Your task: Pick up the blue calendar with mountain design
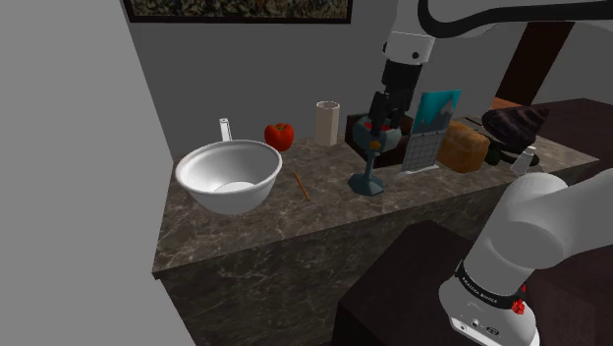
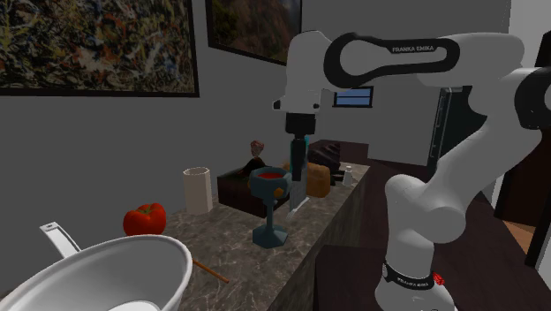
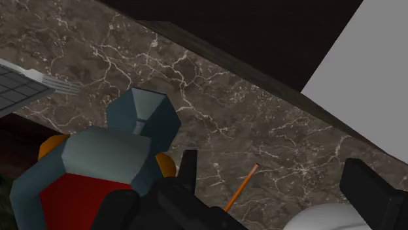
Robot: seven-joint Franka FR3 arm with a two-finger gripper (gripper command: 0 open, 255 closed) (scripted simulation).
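The blue calendar stands on the marble counter, with a mountain picture on top and a date grid below. My gripper hangs open just to the shoulder view's left of it, over a teal goblet with red contents and orange studs on its outside. Nothing is between the fingers. In the wrist view the gripper is open, with the goblet beside one finger and a corner of the calendar further off. In the second exterior view the gripper hides most of the calendar.
A white bowl, a red pepper and a beige cup stand to the shoulder view's left. An orange stick lies by the bowl. A bread loaf sits right of the calendar. A fork lies near the calendar.
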